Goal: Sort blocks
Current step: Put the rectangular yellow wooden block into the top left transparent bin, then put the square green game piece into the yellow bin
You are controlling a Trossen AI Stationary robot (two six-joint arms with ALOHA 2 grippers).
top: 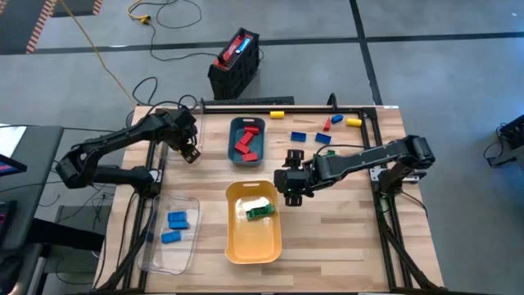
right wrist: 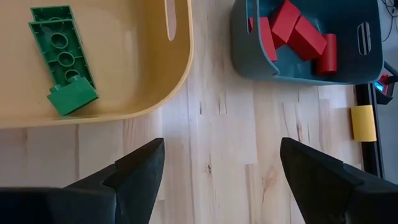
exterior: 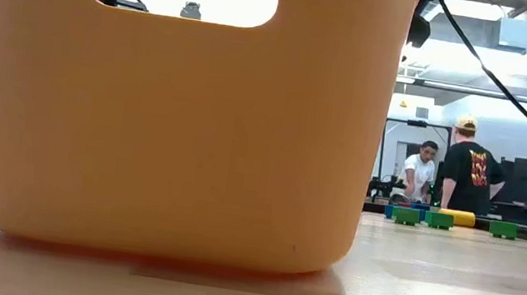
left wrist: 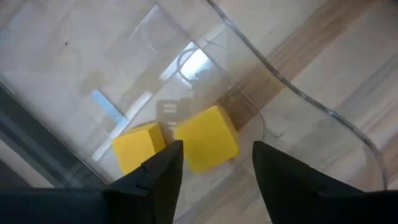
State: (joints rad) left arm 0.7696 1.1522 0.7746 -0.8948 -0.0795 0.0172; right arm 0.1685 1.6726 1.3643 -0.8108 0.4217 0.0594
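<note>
Yellow tray (top: pixel 252 238): smooth matte plastic, rounded corners, slot handles; it fills the low view. Inside lie two green blocks (right wrist: pixel 62 56), one long with round sockets showing, one short, touching.

Right gripper (top: pixel 292 195) hangs just beside the yellow tray's rim, over bare pale wood-grain table (top: pixel 344 238); fingers spread wide, nothing between them.

Clear tray (top: pixel 172 233): glossy, see-through, at the near left; three blue blocks (top: pixel 176 220) in it.

Teal tray (top: pixel 246 139): about four red blocks (right wrist: pixel 298 34), blocky and one cylindrical, heaped together.

Left gripper (left wrist: pixel 211 168) is over another clear container (left wrist: pixel 298 93) at the table's left side; fingers apart, two yellow blocks (left wrist: pixel 208 137), smooth and cube-like, lying just past the tips, ungripped.

Far edge: loose blocks scattered, yellow (top: pixel 277 114), blue (top: pixel 300 137), red (top: pixel 336 120), green (exterior: pixel 439 219).

Beyond the table: red-and-black box (top: pixel 235 61) on the floor; two people (exterior: pixel 467 173).
</note>
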